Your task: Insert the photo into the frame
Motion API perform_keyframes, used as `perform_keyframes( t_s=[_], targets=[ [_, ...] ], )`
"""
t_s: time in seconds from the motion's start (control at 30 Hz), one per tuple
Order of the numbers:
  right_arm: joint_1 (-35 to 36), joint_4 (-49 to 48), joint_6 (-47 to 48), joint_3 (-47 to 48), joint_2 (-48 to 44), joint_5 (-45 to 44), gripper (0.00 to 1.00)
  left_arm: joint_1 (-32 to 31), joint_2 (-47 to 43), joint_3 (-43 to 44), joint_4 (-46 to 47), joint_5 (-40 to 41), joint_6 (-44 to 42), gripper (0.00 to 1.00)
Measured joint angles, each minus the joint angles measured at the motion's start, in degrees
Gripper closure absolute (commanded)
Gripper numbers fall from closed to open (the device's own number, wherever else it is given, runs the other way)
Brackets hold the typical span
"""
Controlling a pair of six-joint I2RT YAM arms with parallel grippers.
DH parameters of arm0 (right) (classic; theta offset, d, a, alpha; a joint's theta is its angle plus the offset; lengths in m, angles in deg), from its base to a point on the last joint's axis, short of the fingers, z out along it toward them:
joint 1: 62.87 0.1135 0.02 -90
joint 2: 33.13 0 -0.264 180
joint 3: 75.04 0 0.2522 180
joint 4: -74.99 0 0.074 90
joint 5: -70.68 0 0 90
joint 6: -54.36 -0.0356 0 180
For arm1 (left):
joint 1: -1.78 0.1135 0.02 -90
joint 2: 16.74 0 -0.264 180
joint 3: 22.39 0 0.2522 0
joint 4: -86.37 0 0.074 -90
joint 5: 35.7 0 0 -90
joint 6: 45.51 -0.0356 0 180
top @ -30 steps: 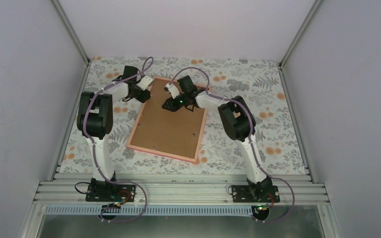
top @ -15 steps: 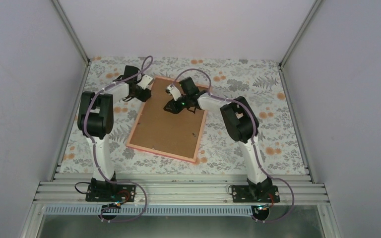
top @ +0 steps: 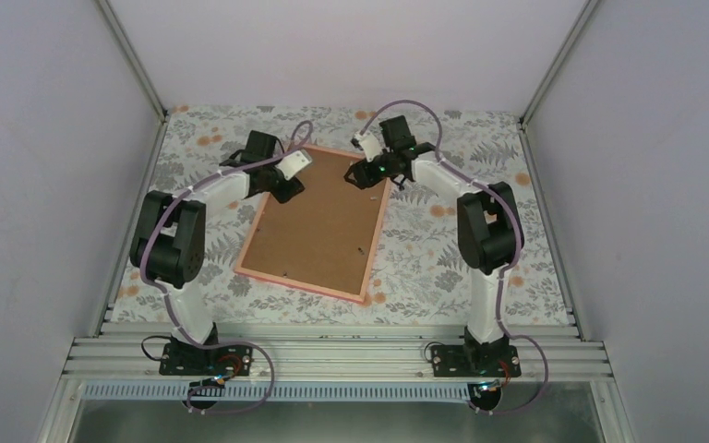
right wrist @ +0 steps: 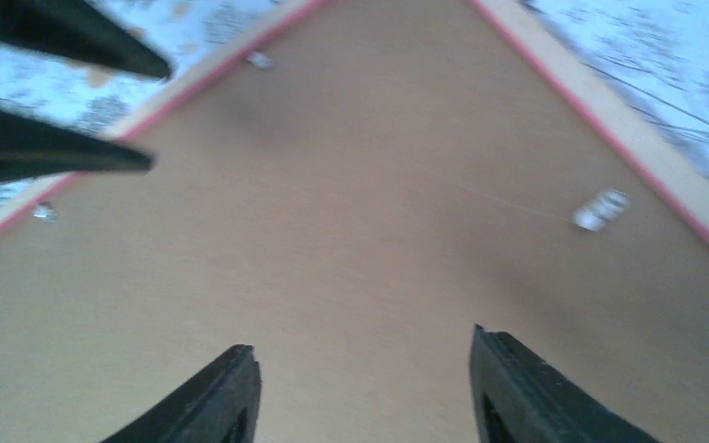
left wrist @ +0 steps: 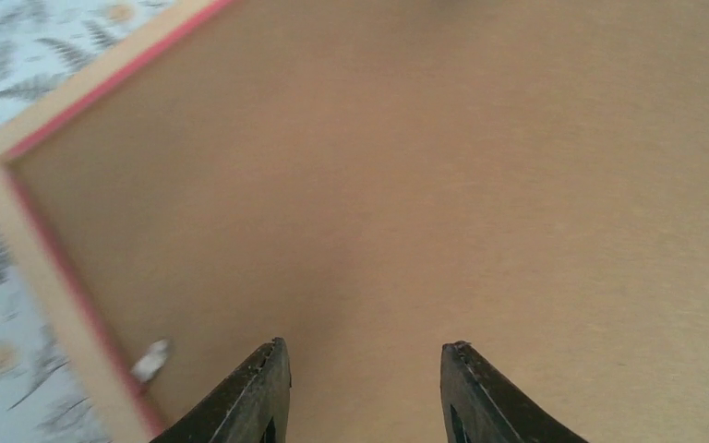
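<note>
- Left gripper (left wrist: 366, 346) and right gripper (right wrist: 360, 340) are hovering over the backing board (top: 318, 221), fingers apart, gripping nothing.
- Probably working tabs (right wrist: 600, 209) on the frame (top: 300, 285): pushing each sideways, gently.

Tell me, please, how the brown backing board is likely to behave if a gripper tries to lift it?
The backing board lies flat and unbowed, so it is probably stiff, not floppy. It sits flush inside the frame, so its edge looks hard to pinch. Small metal tabs at the rim may hold it down.

Robot lab cell: white panel walls (top: 332, 46), aluminium base rail (top: 332, 355), floral tabletop (top: 480, 268)
</note>
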Motion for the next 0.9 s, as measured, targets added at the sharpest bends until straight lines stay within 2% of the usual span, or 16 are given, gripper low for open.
perform_keyframes(
  t_s=[0.1, 0.43, 0.67, 0.9],
  targets=[
    [-2.21, 1.64, 0.81, 0.98, 1.22, -2.45, 0.23, -1.90, 0.57, -0.63, -0.28, -1.46, -0.61, 0.60],
    [-3.32, 2.99, 1.46, 22.49, 17.59, -9.29, 0.15, -3.08, 5.84, -0.66, 0.07, -2.14, -0.33, 0.60],
    [-3.32, 2.97, 1.46, 26.64, 23.47, -13.51, 0.19, -3.50, 7.26, -0.66, 1.27, -1.49, 0.61, 0.60],
    [-3.52, 2.32, 1.92, 27.50, 25.90, -15.21, 0.34, -3.96, 7.96, -0.33, 2.27, -1.16, 1.29, 0.61]
  ],
)
